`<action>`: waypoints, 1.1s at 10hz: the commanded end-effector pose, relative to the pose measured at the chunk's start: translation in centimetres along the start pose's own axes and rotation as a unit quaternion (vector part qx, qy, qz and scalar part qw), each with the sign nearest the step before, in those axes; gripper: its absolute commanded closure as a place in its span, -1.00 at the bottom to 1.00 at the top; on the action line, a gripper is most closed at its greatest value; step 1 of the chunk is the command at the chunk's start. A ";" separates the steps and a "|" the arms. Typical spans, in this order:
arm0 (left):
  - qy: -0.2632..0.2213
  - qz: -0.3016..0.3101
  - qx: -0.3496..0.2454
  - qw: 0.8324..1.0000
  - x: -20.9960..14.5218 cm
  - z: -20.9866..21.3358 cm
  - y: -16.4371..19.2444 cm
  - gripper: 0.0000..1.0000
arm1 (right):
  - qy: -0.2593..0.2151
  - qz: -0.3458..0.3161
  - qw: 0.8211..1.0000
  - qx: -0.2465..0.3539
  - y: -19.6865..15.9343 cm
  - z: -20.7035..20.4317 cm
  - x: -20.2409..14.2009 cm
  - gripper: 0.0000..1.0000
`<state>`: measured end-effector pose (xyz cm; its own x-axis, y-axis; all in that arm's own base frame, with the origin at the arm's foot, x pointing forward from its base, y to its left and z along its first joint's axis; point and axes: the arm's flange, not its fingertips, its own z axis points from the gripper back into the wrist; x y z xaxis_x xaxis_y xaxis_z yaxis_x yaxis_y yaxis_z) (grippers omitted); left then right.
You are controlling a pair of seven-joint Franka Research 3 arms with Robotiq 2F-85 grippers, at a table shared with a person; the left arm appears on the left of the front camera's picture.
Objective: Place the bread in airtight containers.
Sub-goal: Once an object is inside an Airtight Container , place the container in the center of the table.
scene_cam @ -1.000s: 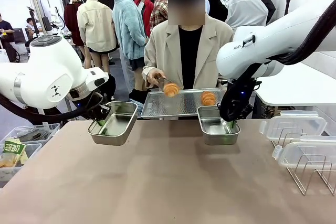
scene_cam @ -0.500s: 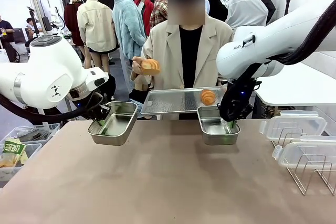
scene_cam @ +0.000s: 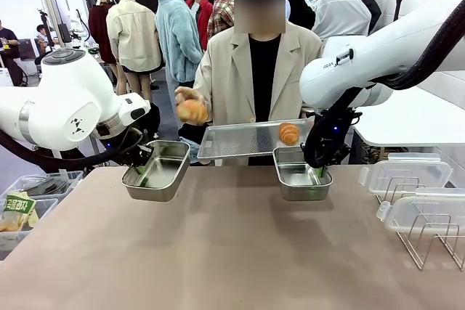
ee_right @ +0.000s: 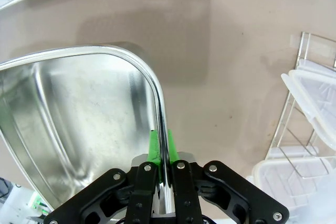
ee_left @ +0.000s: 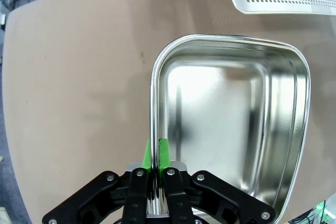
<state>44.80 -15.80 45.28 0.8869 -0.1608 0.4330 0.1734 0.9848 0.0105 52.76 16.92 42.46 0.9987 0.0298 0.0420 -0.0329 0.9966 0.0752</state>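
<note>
Bread, item 1: one golden-brown roll (scene_cam: 192,111) is held in the person's hand (scene_cam: 182,96), in the air above and slightly beyond the left container (scene_cam: 156,172). It touches neither the container nor the tray (scene_cam: 240,141).

Bread, item 2: the second roll (scene_cam: 289,133) lies on the perforated steel tray, near its right end, just behind the right container (scene_cam: 299,177).

End effectors:
- The left gripper (ee_left: 156,153) is clamped narrow on the side wall of the left container, one green pad on each face of the rim. The container's interior is bare steel.
- The right gripper (ee_right: 161,148) is clamped in the same manner on the side wall of the right container, which holds nothing.

Surface: the table (scene_cam: 232,252) is a plain, matte brown top. Both containers are held in the air above it, near its far edge, well apart, with the tray between and behind them. Neither container rests on the table. At the right side, two clear white-rimmed lids (scene_cam: 405,176) lie stacked in a wire rack (scene_cam: 429,241). Off the table's left edge, a clear bin (scene_cam: 33,201) holds a green packet.

Room: the person stands at the far side in a beige jacket over a black top. Beyond them is a grey floor.
</note>
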 end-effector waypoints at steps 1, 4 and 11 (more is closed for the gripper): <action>-0.004 -0.007 0.005 1.000 0.1 0.2 0.0 1.00 | -0.012 -0.002 1.000 0.002 -0.1 0.0 -0.1 1.00; -0.004 -0.007 0.005 1.000 0.1 0.2 0.0 1.00 | -0.012 -0.002 1.000 0.002 -0.1 0.0 -0.1 1.00; -0.004 -0.007 0.005 1.000 0.1 0.2 0.0 1.00 | -0.012 -0.002 1.000 0.002 -0.1 0.0 -0.1 1.00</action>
<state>44.78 -15.81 45.25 0.8871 -0.1614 0.4325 0.1738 0.9847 0.0109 52.77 16.92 42.46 0.9987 0.0298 0.0421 -0.0329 0.9966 0.0752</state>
